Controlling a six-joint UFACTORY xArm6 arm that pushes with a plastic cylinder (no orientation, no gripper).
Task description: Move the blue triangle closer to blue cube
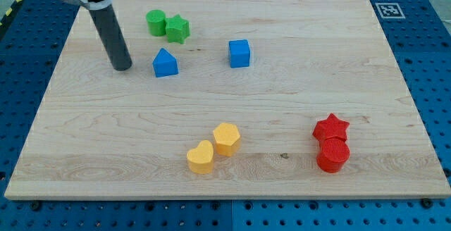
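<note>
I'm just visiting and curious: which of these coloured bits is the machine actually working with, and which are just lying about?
In the job: blue triangle, blue cube, my tip just left of the triangle.

Lying about: green cylinder, green star, two yellow blocks, red star, red cylinder.

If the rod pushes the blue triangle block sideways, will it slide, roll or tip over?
The blue triangle sits on a flat base on the smooth wooden board, so it will probably slide rather than roll. It looks low and squat, so tipping seems unlikely. My tip is at its left; an off-centre push may turn it away from the blue cube.
</note>
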